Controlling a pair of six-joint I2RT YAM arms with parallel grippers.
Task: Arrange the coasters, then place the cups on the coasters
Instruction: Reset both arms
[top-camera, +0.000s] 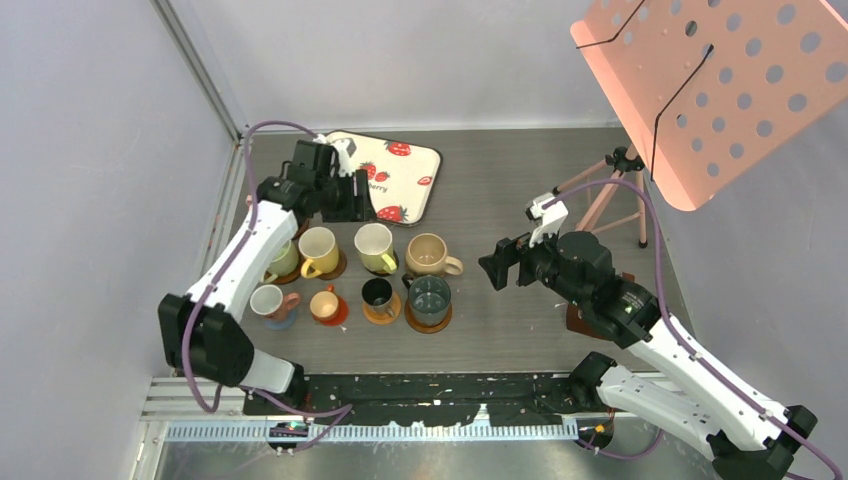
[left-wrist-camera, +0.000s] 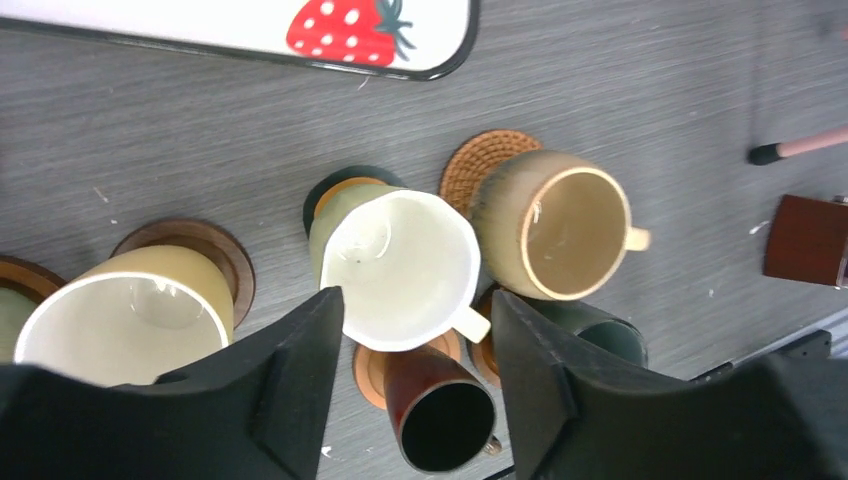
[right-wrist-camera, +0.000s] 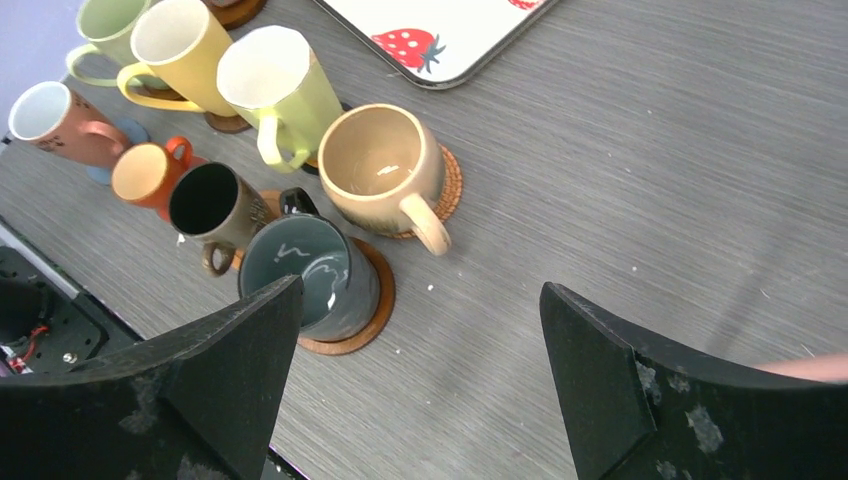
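Note:
Two rows of cups stand on coasters left of centre. At the back are a pale green cup (top-camera: 283, 258), a yellow cup (top-camera: 318, 250), a pale yellow-green cup (top-camera: 376, 247) and a tan cup (top-camera: 430, 254). In front are pink (top-camera: 268, 300), orange (top-camera: 325, 303), black (top-camera: 378, 295) and dark teal (top-camera: 429, 298) cups. My left gripper (top-camera: 348, 195) hovers open behind the back row. Its wrist view looks down on the yellow-green cup (left-wrist-camera: 400, 265), which sits on a black coaster (left-wrist-camera: 335, 190), with nothing held. My right gripper (top-camera: 497, 264) hangs open and empty right of the teal cup (right-wrist-camera: 305, 275).
A white strawberry-printed tray (top-camera: 395, 175) lies at the back, partly under the left wrist. A pink perforated panel (top-camera: 720, 90) on a tripod (top-camera: 610, 195) stands at the back right. A dark brown block (left-wrist-camera: 808, 238) sits by the right arm. A wall closes the left side.

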